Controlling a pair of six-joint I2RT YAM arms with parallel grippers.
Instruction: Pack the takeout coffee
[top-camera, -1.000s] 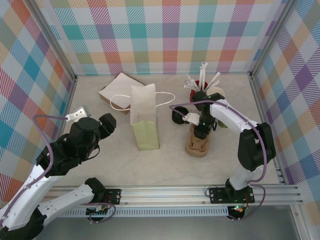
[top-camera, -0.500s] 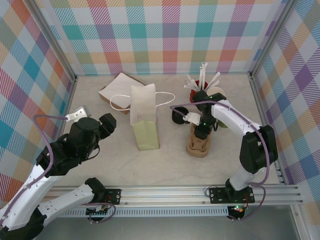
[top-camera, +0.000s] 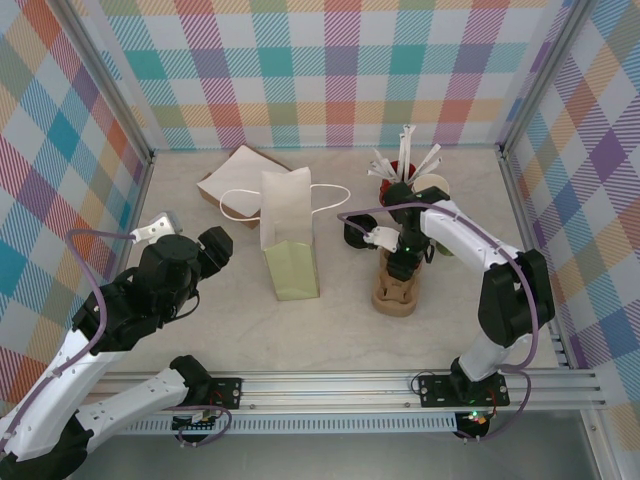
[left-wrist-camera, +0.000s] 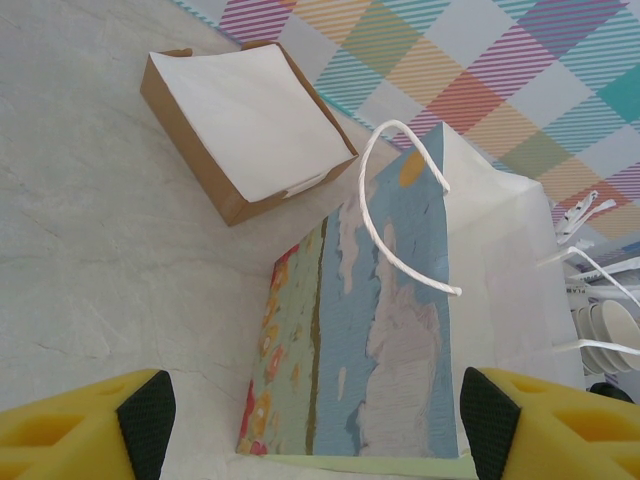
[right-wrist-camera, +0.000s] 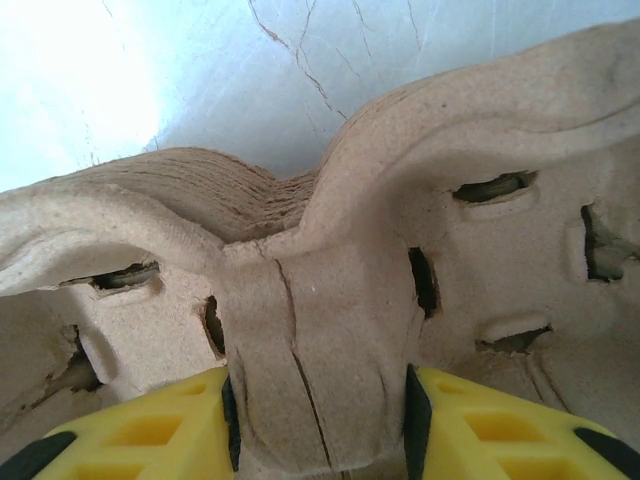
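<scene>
The right wrist view shows the right jaws pinching the pulp carrier's (right-wrist-camera: 320, 300) centre ridge. The left wrist view shows the left jaws wide, facing the paper bag's (left-wrist-camera: 380, 330) painted side, which looks plain from above.

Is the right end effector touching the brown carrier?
Touching. The right wrist view shows the right end effector pressed against the carrier's middle ridge, no gap.

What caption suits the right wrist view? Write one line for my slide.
Yellow fingers of the right tool flank the centre ridge of the brown pulp cup carrier on the pale table.
</scene>
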